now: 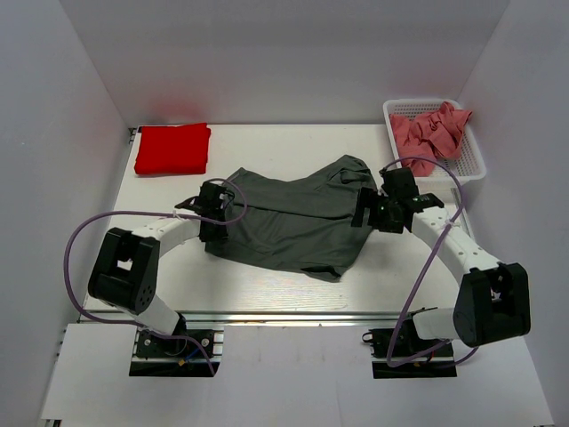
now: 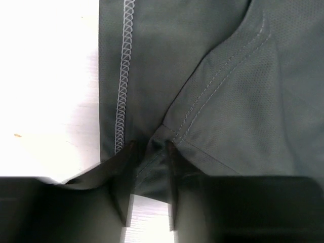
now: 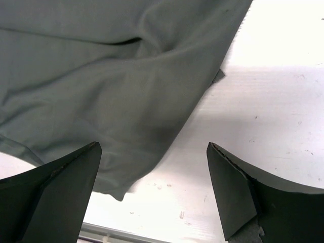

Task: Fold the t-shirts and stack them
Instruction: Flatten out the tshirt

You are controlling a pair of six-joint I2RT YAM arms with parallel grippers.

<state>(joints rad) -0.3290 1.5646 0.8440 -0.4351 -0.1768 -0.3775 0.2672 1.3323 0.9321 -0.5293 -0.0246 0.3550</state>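
Note:
A dark grey t-shirt lies rumpled across the middle of the table. My left gripper is at its left edge. In the left wrist view the shirt's hem, next to a white zigzag seam, is bunched between the narrowed jaws of the left gripper. A gap with bare table still shows between them. My right gripper hovers over the shirt's right edge. The right gripper is wide open and holds nothing. A bright red t-shirt lies folded at the back left. Dusty pink t-shirts are heaped in the basket.
A white mesh basket stands at the back right corner. White walls enclose the table on three sides. The table's near metal rail runs along the front edge, well in front of the right gripper. Purple cables loop beside both arms.

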